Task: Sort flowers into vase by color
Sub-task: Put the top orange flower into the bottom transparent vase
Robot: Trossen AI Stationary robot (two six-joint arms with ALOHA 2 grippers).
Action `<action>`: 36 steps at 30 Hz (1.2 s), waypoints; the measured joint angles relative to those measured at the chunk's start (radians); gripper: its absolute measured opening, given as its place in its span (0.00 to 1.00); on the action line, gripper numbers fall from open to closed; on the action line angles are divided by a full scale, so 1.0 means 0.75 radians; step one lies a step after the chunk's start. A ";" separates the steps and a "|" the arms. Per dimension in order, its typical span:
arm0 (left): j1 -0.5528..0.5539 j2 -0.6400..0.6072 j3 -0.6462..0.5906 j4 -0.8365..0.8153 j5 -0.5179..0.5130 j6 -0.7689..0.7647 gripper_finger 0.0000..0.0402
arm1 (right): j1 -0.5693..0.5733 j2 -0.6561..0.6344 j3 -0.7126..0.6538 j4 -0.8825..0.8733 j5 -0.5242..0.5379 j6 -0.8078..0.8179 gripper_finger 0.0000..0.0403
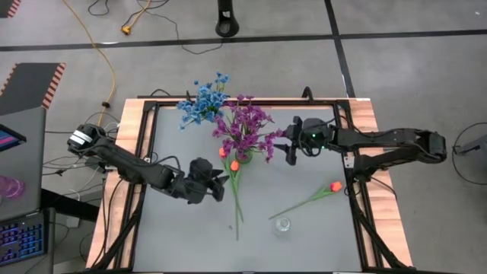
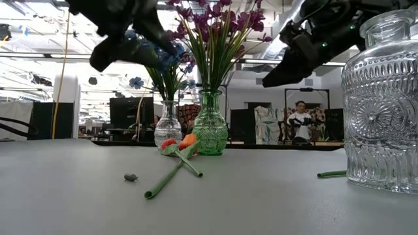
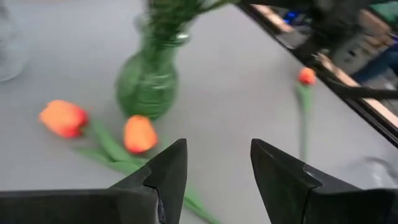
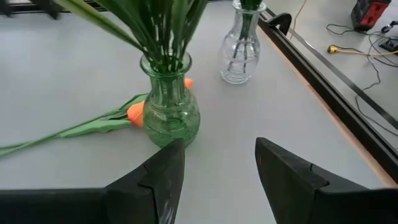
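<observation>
Green vase is standing between left gripper (image 1: 222, 186) and right gripper (image 1: 290, 152), both hovering with fingers parted, empty. Green vase (image 4: 169, 112) is holding purple flowers (image 1: 247, 125); clear vase (image 4: 240, 51) is holding blue flowers (image 1: 204, 100). Tulips (image 1: 230, 158) are lying beside green vase, one (image 1: 335, 186) right.

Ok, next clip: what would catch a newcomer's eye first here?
Probably the two filled vases at the table's far edge: purple flowers in a green vase and blue flowers in a clear vase beside it. Next, three orange tulips still lie on the table, two crossed in front of the green vase and one toward the right side. Both grippers, left and right, hover open and empty.
</observation>
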 joint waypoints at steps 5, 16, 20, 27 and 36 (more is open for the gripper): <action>0.079 0.076 0.000 -0.028 0.044 -0.051 0.41 | 0.026 0.002 0.000 -0.002 0.000 0.000 0.56; 0.283 0.326 0.000 -0.043 0.220 -0.124 0.41 | 0.079 0.002 0.000 -0.004 -0.001 0.003 0.56; 0.333 0.387 0.000 -0.041 0.252 -0.141 0.41 | 0.091 0.002 0.000 -0.004 -0.001 0.002 0.56; 0.382 0.417 0.000 -0.024 0.256 -0.161 0.41 | 0.094 0.002 0.000 -0.004 -0.001 0.002 0.56; 0.397 0.492 0.000 0.065 0.310 -0.181 0.41 | 0.094 0.002 0.000 -0.002 -0.001 0.000 0.56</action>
